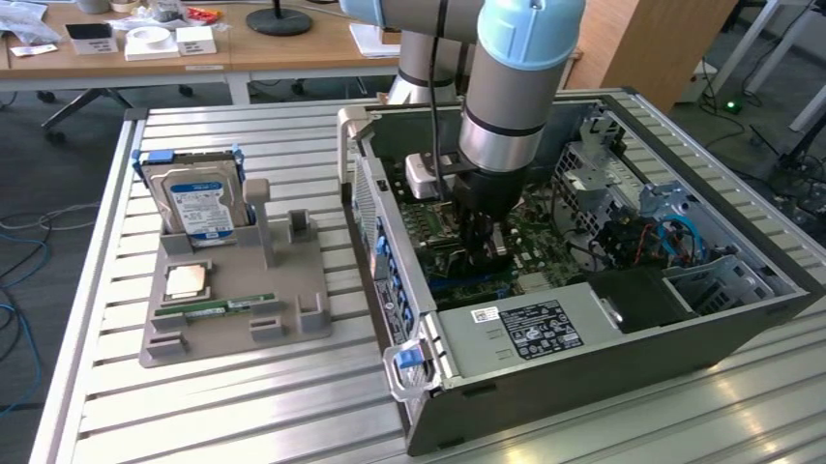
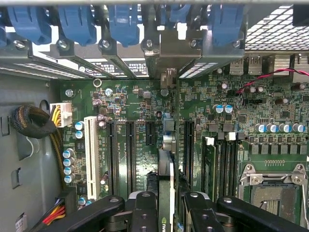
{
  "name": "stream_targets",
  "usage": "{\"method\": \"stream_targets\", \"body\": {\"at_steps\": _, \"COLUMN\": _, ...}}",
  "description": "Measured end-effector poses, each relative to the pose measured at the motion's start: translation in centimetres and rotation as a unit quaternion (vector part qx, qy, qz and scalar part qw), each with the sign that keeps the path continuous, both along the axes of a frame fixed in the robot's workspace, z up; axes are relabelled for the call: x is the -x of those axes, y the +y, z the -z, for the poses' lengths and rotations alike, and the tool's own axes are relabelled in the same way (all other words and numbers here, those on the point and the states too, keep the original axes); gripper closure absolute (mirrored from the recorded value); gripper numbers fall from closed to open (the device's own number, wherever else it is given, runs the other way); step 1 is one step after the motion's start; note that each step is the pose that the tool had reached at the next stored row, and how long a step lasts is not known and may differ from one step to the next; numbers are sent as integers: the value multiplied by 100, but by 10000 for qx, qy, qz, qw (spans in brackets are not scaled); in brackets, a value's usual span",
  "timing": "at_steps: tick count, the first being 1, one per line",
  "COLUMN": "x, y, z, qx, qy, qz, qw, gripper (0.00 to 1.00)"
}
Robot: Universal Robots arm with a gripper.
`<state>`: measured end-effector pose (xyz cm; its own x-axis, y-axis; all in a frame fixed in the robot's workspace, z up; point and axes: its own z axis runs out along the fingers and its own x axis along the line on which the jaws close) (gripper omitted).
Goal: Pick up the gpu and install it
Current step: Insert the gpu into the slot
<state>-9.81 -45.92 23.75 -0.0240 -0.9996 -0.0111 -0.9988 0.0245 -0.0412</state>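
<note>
Nearest the wrist camera: hand (image 2: pixel 165 208), two black fingers (image 2: pixel 145 212) closed on the gpu (image 2: pixel 165 179), pinching the thin card by its two faces. Gpu held edge-on, a slim grey-green strip between the pads, long axis running away from the wrist camera toward the case's rear slot brackets, lying parallel to the black expansion slots (image 2: pixel 130 150) on the green motherboard (image 2: pixel 231 121). Card sits between slots, over the board; contact with a slot not discernible. Just beyond the card's far end, a metal bracket (image 2: pixel 166 58) at the rear wall, flanked by blue retaining clips (image 2: pixel 77 21). Beside the slots, a white connector slot (image 2: pixel 91 154), a row of blue capacitors, the bare CPU socket (image 2: pixel 273 188), and a braided cable bundle (image 2: pixel 31 121) by the case wall. In the exterior view, arm (image 1: pixel 516 87) pointing steeply downward into the open computer case (image 1: pixel 581 319), silver-and-blue forearm near vertical, black hand (image 1: pixel 481 227) low over the motherboard with the card hidden between the fingers. Case lying on its side on the slatted metal desk (image 1: pixel 232 406), power supply with white label (image 1: pixel 532 329) at the near end. Toward the exterior view's left, well apart from the case, a grey parts holder (image 1: pixel 232 309) carrying a blue-labelled hard drive (image 1: pixel 196 203) standing upright, a CPU chip (image 1: pixel 189 280) and a green RAM stick (image 1: pixel 213 309) lying flat. Farther back, wooden desks (image 1: pixel 258 43) with small boxes.
</note>
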Motion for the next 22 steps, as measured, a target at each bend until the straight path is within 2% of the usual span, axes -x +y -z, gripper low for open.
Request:
{"method": "stream_targets", "body": {"at_steps": 17, "x": 5, "y": 2, "z": 8, "qx": -7, "qy": -3, "qz": 6, "qw": 10000, "gripper": 73}}
{"method": "stream_targets", "body": {"at_steps": 19, "x": 0, "y": 0, "z": 3, "qx": -2, "qy": -1, "qz": 0, "qw": 10000, "gripper": 61}}
{"method": "stream_targets", "body": {"at_steps": 20, "x": 0, "y": 0, "z": 2, "qx": -1, "qy": 0, "qz": 0, "qw": 10000, "gripper": 61}}
{"method": "stream_targets", "body": {"at_steps": 22, "x": 0, "y": 0, "z": 3, "qx": -1, "qy": 0, "qz": 0, "qw": 10000, "gripper": 49}}
